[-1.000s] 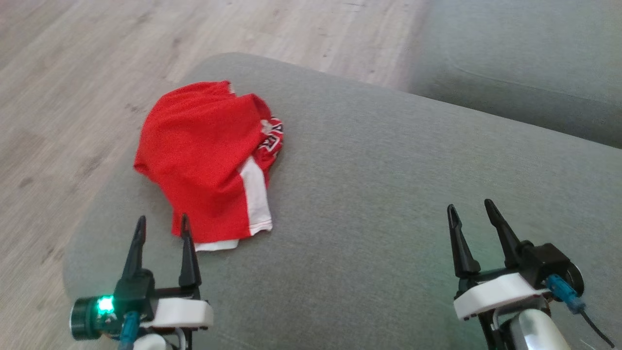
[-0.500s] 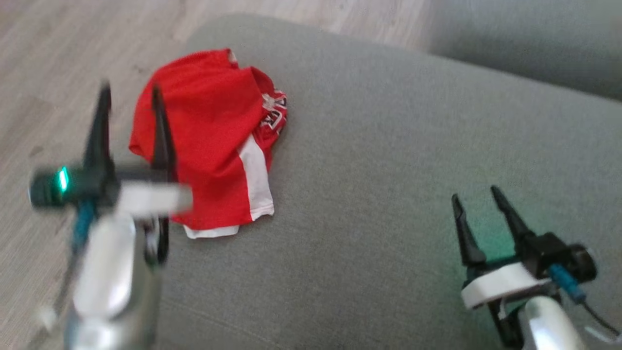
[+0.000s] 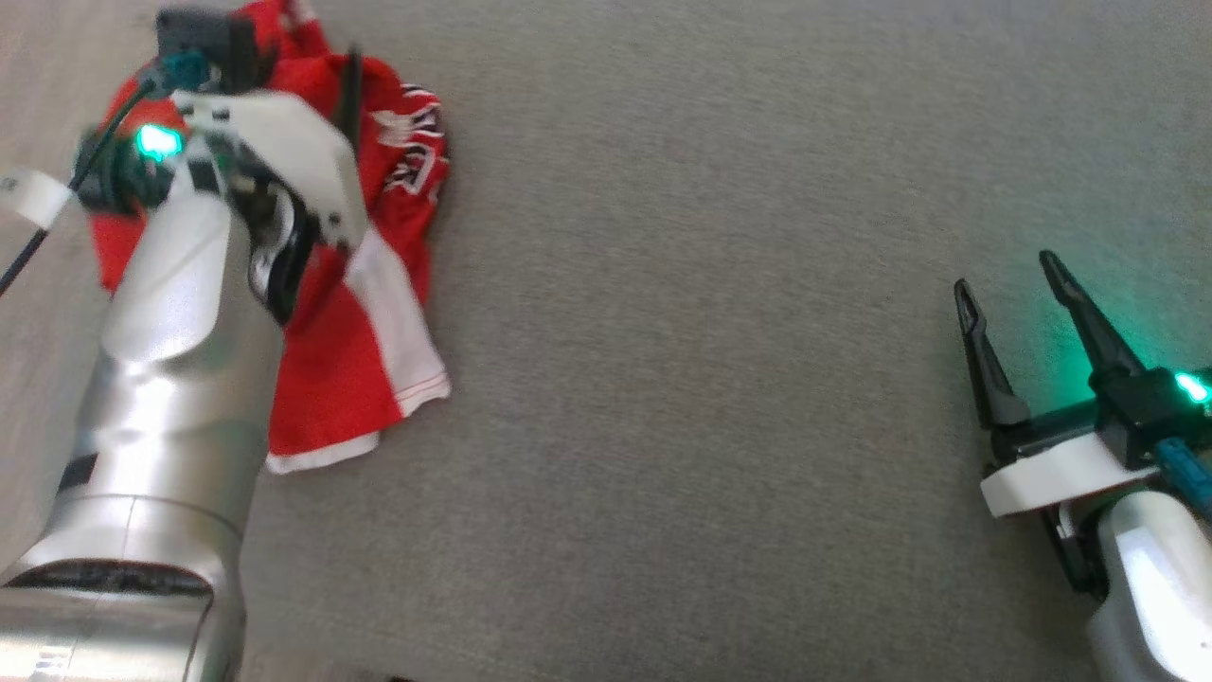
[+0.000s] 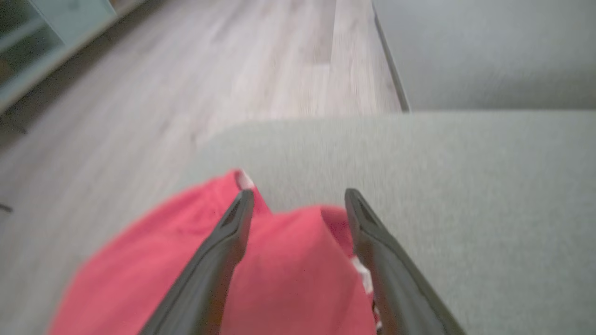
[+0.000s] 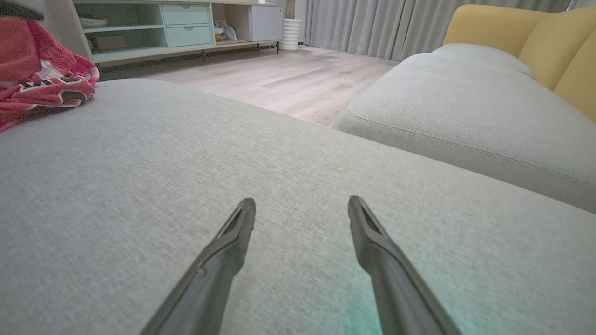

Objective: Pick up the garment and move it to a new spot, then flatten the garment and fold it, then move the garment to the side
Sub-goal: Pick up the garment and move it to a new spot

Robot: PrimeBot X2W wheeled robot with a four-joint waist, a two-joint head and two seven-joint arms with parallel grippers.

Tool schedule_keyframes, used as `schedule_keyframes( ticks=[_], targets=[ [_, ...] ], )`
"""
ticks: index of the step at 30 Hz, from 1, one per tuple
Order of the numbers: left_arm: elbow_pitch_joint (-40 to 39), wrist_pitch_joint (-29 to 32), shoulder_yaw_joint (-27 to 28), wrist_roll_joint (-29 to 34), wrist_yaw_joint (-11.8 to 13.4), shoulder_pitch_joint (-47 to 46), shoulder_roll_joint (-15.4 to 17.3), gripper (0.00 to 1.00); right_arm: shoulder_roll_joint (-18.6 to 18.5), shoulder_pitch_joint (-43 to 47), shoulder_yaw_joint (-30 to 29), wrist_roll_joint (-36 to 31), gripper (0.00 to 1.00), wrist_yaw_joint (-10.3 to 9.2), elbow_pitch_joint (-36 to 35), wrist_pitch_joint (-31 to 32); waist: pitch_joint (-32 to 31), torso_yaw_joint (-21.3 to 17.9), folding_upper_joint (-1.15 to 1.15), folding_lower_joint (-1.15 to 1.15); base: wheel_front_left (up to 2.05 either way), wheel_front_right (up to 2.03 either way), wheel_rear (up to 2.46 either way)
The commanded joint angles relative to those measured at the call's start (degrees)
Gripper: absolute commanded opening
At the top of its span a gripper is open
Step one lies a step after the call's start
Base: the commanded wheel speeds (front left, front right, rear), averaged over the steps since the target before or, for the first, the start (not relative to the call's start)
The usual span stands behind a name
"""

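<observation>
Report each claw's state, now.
Left claw: open, holding nothing, poised over the red garment.
Right claw: open, empty, above the grey cushion.

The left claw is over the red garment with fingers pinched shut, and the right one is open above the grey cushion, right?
No. The left gripper is open, jaws spread over the red garment, as the left wrist view shows. The right gripper is open above the grey cushion.
</observation>
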Motion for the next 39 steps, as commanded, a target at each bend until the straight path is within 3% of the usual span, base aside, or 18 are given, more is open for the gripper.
schedule_keyframes(
  ticks=[1, 5, 6, 7, 16, 21, 29, 37, 39],
  targets=[
    [0.2, 1.7, 1.5, -0.5, -0.2, -0.8, 3.2, 1.0, -0.8, -0.9, 1.2, 0.1, 1.0, -0.04, -2.2, -0.6, 1.8, -2.2, 0.0, -0.02, 0.0, 0.0, 0.0],
    [5.2, 3.5, 1.2, -1.2, -0.3, -1.4, 4.9, 1.0, -1.1, -0.5, 0.5, 0.1, 1.0, -0.04, -3.1, -0.6, 2.1, -3.5, 0.0, -0.02, 0.0, 0.0, 0.0],
    [5.7, 2.6, 1.2, -1.4, -0.3, -1.4, 5.1, 0.4, -1.2, -0.3, 0.3, 0.1, 1.0, -0.04, -3.3, -0.6, 2.0, -3.5, 0.0, -0.02, 0.0, 0.0, 0.0],
    [6.0, 1.6, 1.1, -1.5, -0.3, -1.5, 5.1, 0.0, -1.2, -0.1, 0.2, 0.1, 1.0, -0.04, -3.3, -0.6, 1.9, -3.5, 0.0, -0.02, 0.0, 0.0, 0.0],
    [1.1, -11.5, -3.4, -3.7, -0.3, -5.4, 6.3, 0.0, 1.9, -0.1, 1.2, 0.6, 1.0, -0.04, -2.1, -0.6, -4.1, -4.2, 0.0, -0.02, 0.0, 0.0, 0.0],
    [-7.1, -13.7, -9.0, -6.8, -0.3, -8.4, 8.2, 0.0, 5.5, -0.3, 2.3, 1.1, 1.0, -0.04, -1.0, -0.6, -9.6, -7.7, 0.0, -0.02, 0.0, 0.0, 0.0],
    [-23.9, -14.4, -16.9, -10.9, -0.3, -12.7, 11.6, 0.0, 10.4, -0.2, 2.8, 2.7, 1.0, -0.04, -1.3, -0.6, -16.0, -19.8, 0.0, -0.02, 0.0, 0.0, 0.0],
    [-28.2, -15.2, -20.7, -16.2, -0.3, -13.2, 6.8, 0.0, 11.4, -0.4, 3.3, 6.8, 1.0, -0.04, -3.3, -0.6, -15.5, -34.8, 0.0, -0.02, 0.0, 0.0, 0.0],
    [-28.0, -15.5, -21.2, -16.7, -0.3, -12.6, 6.2, 0.0, 11.4, -0.5, 3.7, 7.8, 1.0, -0.04, -3.5, -0.6, -15.1, -36.5, 0.0, -0.02, 0.0, 0.0, 0.0]
  ],
)
